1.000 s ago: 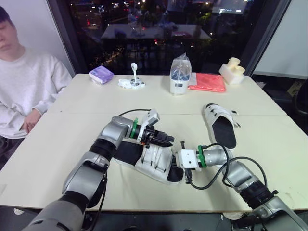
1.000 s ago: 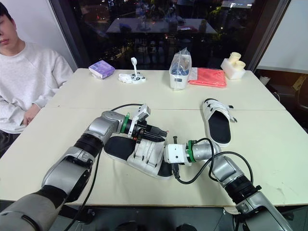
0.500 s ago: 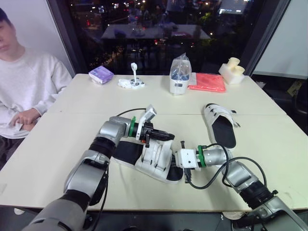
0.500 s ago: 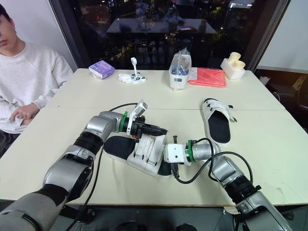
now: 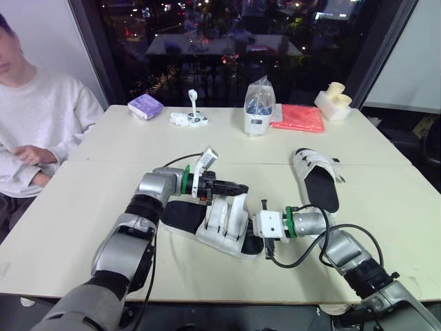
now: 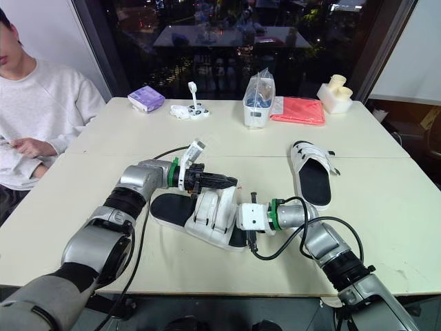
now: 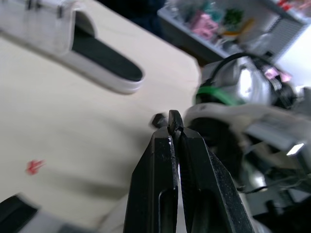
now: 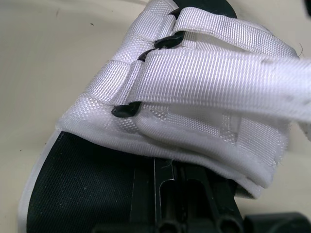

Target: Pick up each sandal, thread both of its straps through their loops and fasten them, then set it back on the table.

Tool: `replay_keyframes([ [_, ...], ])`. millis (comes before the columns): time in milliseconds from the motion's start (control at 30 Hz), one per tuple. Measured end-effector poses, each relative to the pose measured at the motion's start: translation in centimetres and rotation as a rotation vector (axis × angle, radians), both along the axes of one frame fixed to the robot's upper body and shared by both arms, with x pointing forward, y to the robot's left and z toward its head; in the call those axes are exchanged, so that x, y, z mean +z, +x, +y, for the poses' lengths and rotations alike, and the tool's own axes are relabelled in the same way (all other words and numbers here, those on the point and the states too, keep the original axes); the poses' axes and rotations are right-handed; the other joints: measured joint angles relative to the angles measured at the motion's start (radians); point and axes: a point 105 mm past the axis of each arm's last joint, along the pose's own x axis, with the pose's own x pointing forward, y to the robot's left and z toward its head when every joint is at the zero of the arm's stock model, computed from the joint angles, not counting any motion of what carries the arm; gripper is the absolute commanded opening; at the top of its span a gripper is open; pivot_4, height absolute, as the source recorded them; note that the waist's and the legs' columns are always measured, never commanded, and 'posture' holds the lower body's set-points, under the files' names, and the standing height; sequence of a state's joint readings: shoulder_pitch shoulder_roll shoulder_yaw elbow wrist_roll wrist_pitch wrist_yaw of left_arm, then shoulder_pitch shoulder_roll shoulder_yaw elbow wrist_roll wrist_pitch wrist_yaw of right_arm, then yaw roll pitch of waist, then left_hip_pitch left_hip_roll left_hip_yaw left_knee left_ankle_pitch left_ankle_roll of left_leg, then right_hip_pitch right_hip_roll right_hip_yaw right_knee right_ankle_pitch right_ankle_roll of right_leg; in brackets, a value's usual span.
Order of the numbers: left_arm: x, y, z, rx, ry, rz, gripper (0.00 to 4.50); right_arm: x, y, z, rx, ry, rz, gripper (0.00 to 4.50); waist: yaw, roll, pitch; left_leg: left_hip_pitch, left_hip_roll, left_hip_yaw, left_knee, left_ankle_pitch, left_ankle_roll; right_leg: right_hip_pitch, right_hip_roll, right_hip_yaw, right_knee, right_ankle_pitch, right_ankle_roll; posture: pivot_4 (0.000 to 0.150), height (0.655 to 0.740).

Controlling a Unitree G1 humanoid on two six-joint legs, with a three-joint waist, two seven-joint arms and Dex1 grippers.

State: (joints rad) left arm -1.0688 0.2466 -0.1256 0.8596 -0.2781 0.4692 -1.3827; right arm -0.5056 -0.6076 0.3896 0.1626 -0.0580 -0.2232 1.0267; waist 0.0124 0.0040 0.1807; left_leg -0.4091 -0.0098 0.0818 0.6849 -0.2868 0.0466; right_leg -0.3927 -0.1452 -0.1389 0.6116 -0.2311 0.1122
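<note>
We see the near sandal [image 5: 224,224], white with a black footbed, lying at the front middle of the table [image 5: 83,207]. The left gripper [image 5: 238,187] hovers just above it, fingers pressed together; we cannot tell if they pinch anything. The right gripper [image 5: 255,240] rests shut at the near sandal's end. 1 strap [image 8: 218,82] stretches taut. The second sandal [image 5: 318,181] lies well apart on the right.

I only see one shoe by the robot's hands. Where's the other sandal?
In the head views the other sandal lies on the table's right side, beyond the right arm.
</note>
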Motion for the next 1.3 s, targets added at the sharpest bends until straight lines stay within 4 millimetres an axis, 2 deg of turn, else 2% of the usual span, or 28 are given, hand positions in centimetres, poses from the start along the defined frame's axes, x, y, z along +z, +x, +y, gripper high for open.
replay_keyframes([
  [133,-1.1,0.4,-0.1,0.032,0.028,-0.034,0.09,0.0,0.0,0.0,-0.002,0.0,0.001,0.0,0.0,0.0,0.0,0.0,0.0,0.0,0.0,0.0,0.0,0.0,0.0,0.0,0.0,0.0,0.0,0.15,0.74],
  [567,-2.1,0.7,-1.0,-0.001,0.135,-0.254,0.09,-0.1,0.0,-0.3,-0.014,0.0,0.008,0.0,0.003,0.0,-0.001,0.001,-0.002,0.0,0.0,0.0,0.0,0.002,-0.003,-0.001,0.0,0.0,0.0,0.15,0.74],
  [667,-2.3,0.9,-1.1,0.006,0.165,-0.297,1.0,-0.2,0.0,-0.3,-0.015,-0.001,0.01,0.0,0.003,-0.001,-0.002,0.001,-0.002,0.0,0.0,0.0,0.001,0.002,-0.004,-0.001,0.0,0.0,0.0,0.15,0.74],
  [733,-2.4,1.2,-1.0,0.025,0.196,-0.341,1.9,-0.1,0.0,-0.2,-0.013,-0.001,0.008,0.0,0.003,-0.001,-0.002,0.001,-0.002,0.0,0.0,-0.001,0.001,0.002,-0.004,-0.001,0.0,0.0,0.0,0.15,0.74],
  [900,-1.9,2.0,-1.0,0.037,0.258,-0.456,4.48,-0.1,-0.1,-0.2,-0.01,0.0,0.007,0.0,0.001,-0.001,-0.002,0.001,-0.002,0.0,0.0,-0.001,0.002,0.001,-0.004,-0.001,0.0,0.0,0.0,0.15,0.74],
  [1167,-1.5,2.5,-1.9,-0.01,0.377,-0.709,4.48,-0.2,-0.1,-0.2,-0.011,-0.001,0.005,0.0,0.001,-0.002,-0.002,0.001,-0.002,0.0,0.0,-0.001,0.002,0.001,-0.004,-0.001,0.0,0.0,0.0,0.15,0.74],
  [1300,-1.9,2.7,-2.3,-0.029,0.434,-0.812,4.48,-0.1,-0.1,-0.2,-0.013,0.0,0.002,0.0,0.0,-0.002,-0.002,0.001,-0.002,0.001,0.0,-0.002,0.003,0.001,-0.004,-0.001,0.0,0.0,0.0,0.15,0.74],
])
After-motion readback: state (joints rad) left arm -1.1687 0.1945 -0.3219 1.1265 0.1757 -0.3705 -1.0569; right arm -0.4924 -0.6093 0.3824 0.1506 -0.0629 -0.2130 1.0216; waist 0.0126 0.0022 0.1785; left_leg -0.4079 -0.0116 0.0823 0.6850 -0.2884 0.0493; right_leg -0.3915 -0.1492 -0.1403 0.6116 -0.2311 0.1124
